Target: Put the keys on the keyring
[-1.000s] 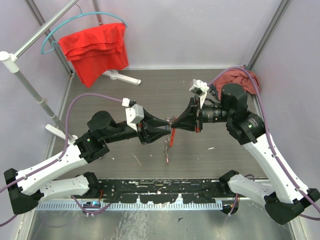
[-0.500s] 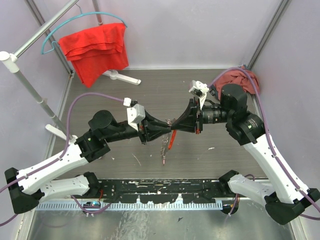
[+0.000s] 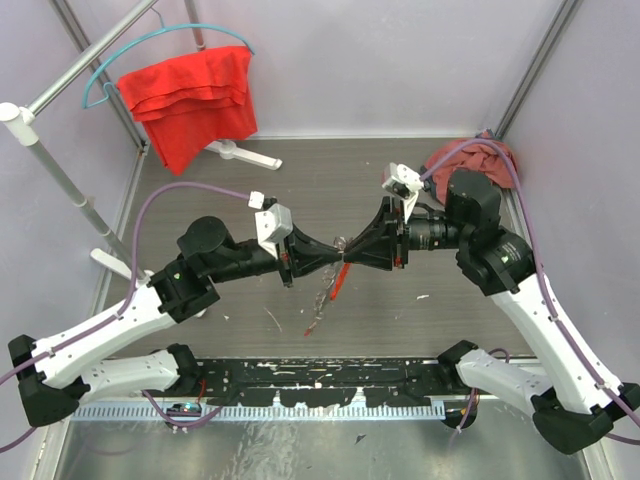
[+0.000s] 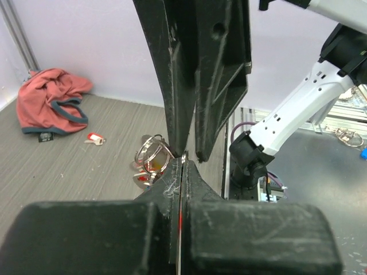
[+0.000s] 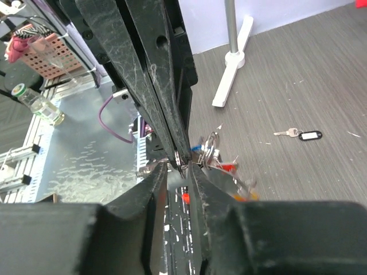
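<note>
Handover stage of threading, judged from the grippers meeting tip to tip above the table (image 3: 220,190); the keyring (image 4: 151,154) hangs in the air at that meeting point, not on the table. Left gripper (image 4: 182,167): fingers pressed fully together, apparently pinching the ring's edge, though the exact part gripped is hidden. Right gripper (image 5: 179,172): fingers a narrow gap apart, nothing visibly held between them. Below the ring dangle the silvery keys (image 3: 320,305) and the red-orange tag (image 3: 338,283), so some keys seem already attached.

Next move, as a judgement: the right gripper must take a fresh hold, either on the ring to spread its coil or on a key to feed in; the left must keep the ring steady, since a slip would drop the bunch.

Pose, from the bases outward: both arms rise from the near edge, elbows splayed to the sides, forearms turned inward and roughly level, wrists facing each other.

Beyond: a black tag (image 5: 301,135) lies on the table, well apart; a crumpled red cloth (image 3: 480,158) in the far right corner.
</note>
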Controlling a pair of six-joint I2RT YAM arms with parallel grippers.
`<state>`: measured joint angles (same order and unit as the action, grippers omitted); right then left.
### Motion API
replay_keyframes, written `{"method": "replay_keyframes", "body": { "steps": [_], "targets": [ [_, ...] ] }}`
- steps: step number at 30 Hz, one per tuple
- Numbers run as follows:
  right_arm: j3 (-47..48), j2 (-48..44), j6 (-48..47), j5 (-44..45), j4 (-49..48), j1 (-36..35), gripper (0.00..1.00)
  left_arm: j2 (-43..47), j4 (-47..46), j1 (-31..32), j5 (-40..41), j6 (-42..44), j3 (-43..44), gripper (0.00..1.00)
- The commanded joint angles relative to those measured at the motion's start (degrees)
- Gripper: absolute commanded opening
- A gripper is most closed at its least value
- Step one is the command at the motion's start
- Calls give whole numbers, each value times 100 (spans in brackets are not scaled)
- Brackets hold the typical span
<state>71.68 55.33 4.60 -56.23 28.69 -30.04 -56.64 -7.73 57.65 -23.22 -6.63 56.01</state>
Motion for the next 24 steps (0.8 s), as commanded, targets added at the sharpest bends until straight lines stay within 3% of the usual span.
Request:
{"method": "replay_keyframes", "body": {
  "steps": [1,14,24],
  "targets": [
    [249,-231,-207,471,-281,-2,32,34,317,29,58,131,308,0],
    [-281,-1234,-1222,1647,-502,-2,38,32,1011,30,-16,1194,643,0],
    [-205,-1325,-2159,1496,-500,-6,45,-284,1335,34,-294,2783,1276,0]
  ]
}}
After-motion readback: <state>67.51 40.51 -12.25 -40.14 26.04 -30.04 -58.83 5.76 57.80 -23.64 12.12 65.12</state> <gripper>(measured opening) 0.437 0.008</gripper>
